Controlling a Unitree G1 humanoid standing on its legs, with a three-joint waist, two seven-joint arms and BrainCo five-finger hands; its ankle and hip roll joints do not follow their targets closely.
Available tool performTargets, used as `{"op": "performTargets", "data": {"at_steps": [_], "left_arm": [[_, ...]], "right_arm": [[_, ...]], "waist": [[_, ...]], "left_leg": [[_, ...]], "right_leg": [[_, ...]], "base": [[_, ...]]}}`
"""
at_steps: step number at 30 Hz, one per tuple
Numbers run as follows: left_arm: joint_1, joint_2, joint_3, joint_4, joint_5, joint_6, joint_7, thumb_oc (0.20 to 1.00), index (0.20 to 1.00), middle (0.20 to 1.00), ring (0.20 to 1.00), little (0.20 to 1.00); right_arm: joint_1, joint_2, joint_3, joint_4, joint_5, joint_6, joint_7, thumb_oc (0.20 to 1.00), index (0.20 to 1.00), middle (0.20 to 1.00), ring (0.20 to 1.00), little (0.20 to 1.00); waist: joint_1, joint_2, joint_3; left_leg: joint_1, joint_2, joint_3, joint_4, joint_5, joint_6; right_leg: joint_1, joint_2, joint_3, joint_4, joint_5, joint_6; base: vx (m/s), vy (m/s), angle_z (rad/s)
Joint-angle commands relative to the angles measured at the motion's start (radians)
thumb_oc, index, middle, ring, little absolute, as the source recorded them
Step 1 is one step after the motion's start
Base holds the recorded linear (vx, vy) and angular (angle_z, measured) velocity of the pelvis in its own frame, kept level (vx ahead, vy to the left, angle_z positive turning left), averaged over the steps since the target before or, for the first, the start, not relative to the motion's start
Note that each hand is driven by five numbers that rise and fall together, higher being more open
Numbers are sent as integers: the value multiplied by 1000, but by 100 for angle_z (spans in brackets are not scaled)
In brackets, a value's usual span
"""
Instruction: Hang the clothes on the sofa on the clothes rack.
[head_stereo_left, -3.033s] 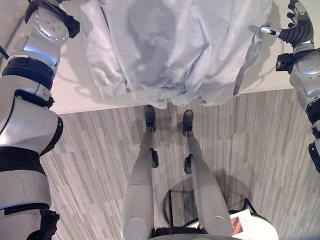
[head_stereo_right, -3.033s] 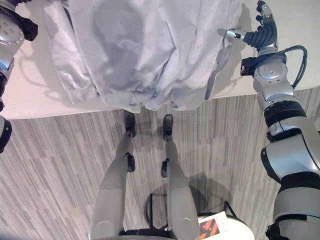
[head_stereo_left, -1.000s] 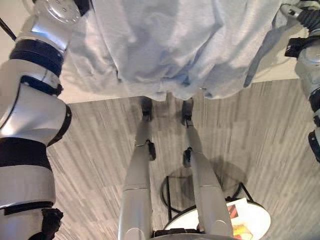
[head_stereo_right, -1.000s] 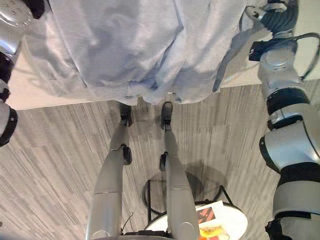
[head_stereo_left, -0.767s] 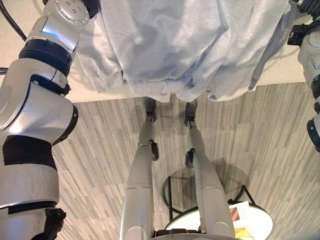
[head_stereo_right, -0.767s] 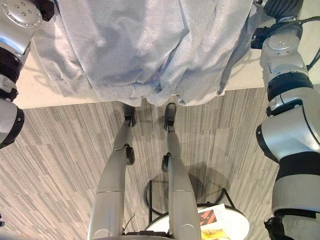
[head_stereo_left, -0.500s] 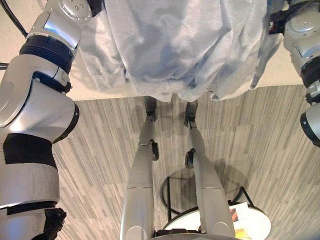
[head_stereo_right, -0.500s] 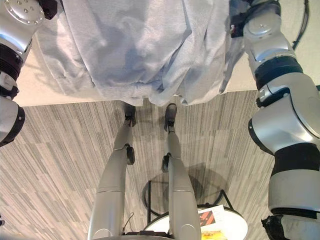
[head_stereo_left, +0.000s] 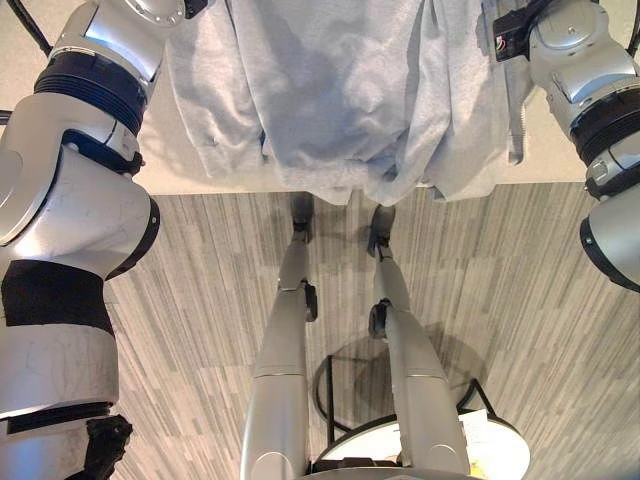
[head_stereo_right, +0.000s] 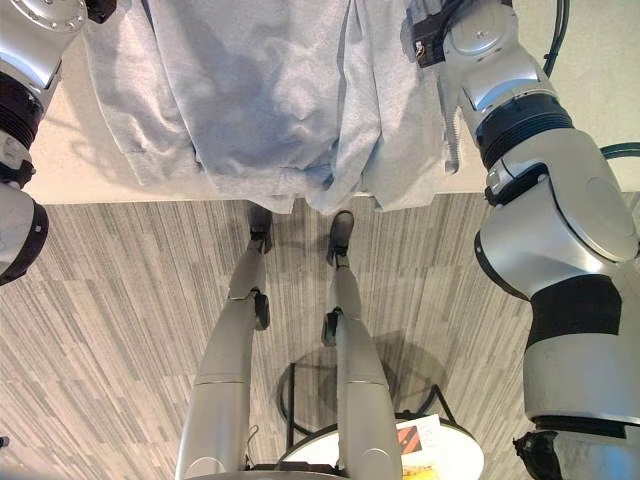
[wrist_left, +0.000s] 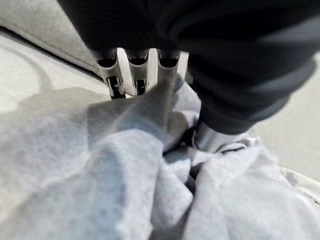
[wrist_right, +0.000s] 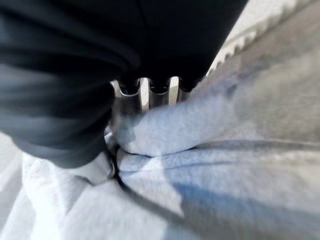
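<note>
Grey sweatshirt (head_stereo_left: 350, 90) lying between both arms, its hem hanging past the front edge of the sofa (head_stereo_left: 150, 170) toward the floor; the left hand (wrist_left: 135, 75) and the right hand (wrist_right: 145, 92) each have fingers curled into a bunched fold near the garment's top, as far as the close wrist views allow. The cloth looks soft, limp and fairly light, draping in deep folds with no stiffness. It is therefore probably best held at the shoulders or collar, where bunched fabric gives a grip unlikely to slip.
</note>
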Motion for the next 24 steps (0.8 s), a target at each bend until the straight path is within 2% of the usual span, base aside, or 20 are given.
{"op": "performTargets", "data": {"at_steps": [1, 2, 5, 6, 10, 11, 12, 15, 17, 19, 24], "left_arm": [[95, 6, 19, -3, -17, -20, 21, 200, 200, 200, 200, 200], [137, 35, 62, -54, -13, -26, 57, 200, 200, 200, 200, 200], [216, 85, 160, -162, -2, -45, 124, 200, 200, 200, 200, 200], [276, 116, 238, -232, 11, -59, 171, 200, 200, 200, 200, 200], [411, 129, 364, -392, 46, -83, 239, 200, 200, 200, 200, 200], [418, 128, 367, -398, 48, -81, 240, 200, 200, 200, 200, 200], [489, 146, 425, -485, 63, -89, 260, 200, 200, 200, 200, 200], [613, 165, 520, -601, 82, -98, 276, 200, 200, 200, 200, 200], [652, 169, 552, -638, 86, -104, 280, 200, 200, 200, 200, 200], [801, 183, 664, -751, 95, -111, 278, 200, 200, 200, 200, 200], [1052, 202, 864, -913, 98, -133, 259, 200, 200, 200, 200, 200]], "right_arm": [[106, 75, -25, -108, -77, -55, -25, 200, 200, 200, 200, 200], [170, 19, -57, -261, -163, -77, -75, 200, 200, 200, 200, 200], [323, -71, -191, -531, -305, -116, -153, 200, 200, 200, 200, 200], [453, -134, -326, -691, -394, -153, -206, 200, 200, 200, 200, 200], [707, -190, -564, -921, -530, -181, -267, 200, 200, 200, 200, 200], [718, -191, -569, -929, -532, -177, -267, 200, 200, 200, 200, 200], [801, -215, -652, -982, -576, -172, -274, 200, 200, 200, 200, 200], [918, -233, -755, -1055, -633, -164, -286, 200, 200, 200, 200, 200], [946, -236, -788, -1071, -645, -162, -296, 200, 200, 200, 200, 200], [1036, -213, -873, -1121, -650, -165, -295, 200, 200, 200, 200, 200], [1126, -206, -922, -1163, -662, -154, -241, 200, 200, 200, 200, 200]], "waist": [[-18, -57, -19], [-25, -59, -15], [-29, -56, -12], [-32, -48, -10], [-28, -37, -13], [-26, -37, -14], [-25, -33, -17], [-18, -26, -40], [-12, -22, -48], [8, -10, -87], [48, 11, -152]], "left_leg": [[160, 41, 34, 3, -116, -129], [169, 41, 34, 8, -123, -127], [188, 41, 29, 13, -136, -120], [206, 41, 28, 13, -143, -117], [257, 42, 30, 14, -157, -110], [261, 42, 31, 13, -158, -110], [293, 41, 33, 0, -145, -110], [366, 37, 40, -36, -141, -109], [387, 32, 43, -43, -139, -108], [476, 19, 54, -71, -141, -102], [626, 4, 59, -124, -140, -90]], "right_leg": [[172, -116, -11, -10, 22, 192], [181, -113, -5, -7, 18, 192], [197, -112, 4, 2, 7, 192], [208, -110, 9, 12, -3, 192], [235, -108, 18, 37, -30, 192], [237, -108, 18, 37, -30, 192], [253, -110, 25, 50, -32, 192], [294, -111, 32, 65, -48, 192], [309, -113, 36, 74, -54, 192], [367, -120, 47, 95, -75, 192], [449, -145, 67, 153, -98, 192]], "base": [[0, 0, 0], [0, 0, 0], [-17, -16, -5], [-16, -44, -7], [-11, -45, -7], [-27, -41, -7], [-14, -30, -8], [10, -22, -9], [15, -2, -12], [40, 27, -3], [29, 38, 3]]}}
